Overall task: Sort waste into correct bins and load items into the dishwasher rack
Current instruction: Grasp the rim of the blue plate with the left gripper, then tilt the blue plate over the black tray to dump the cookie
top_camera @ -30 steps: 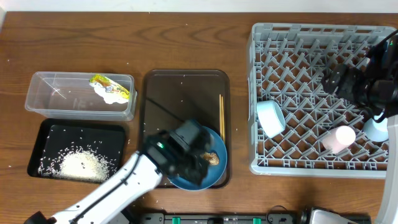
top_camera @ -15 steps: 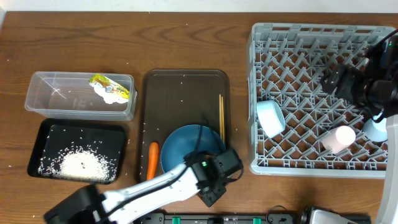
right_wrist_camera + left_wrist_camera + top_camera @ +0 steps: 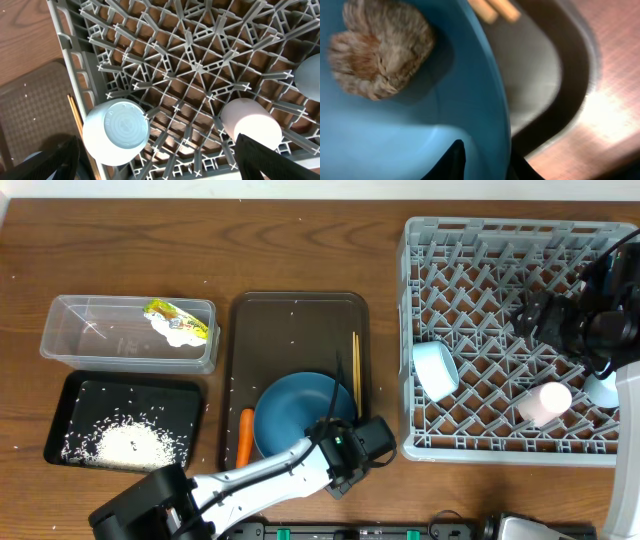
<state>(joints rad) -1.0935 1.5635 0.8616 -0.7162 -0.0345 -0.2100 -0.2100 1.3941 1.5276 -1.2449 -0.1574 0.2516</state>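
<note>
While my left gripper (image 3: 487,162) is closing on the rim of the blue plate (image 3: 295,405) near the front edge of the tabletop (image 3: 300,250), brown food lump (image 3: 380,47) aboard, my right gripper (image 3: 162,155) hangs spread wide above the dishwasher rack (image 3: 500,330).

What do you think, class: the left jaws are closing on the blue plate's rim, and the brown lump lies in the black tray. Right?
Not quite. The lump lies on the plate, not in the black tray, which holds rice; the left wrist view shows it. The left jaws are indeed closing on the plate's rim.
</note>
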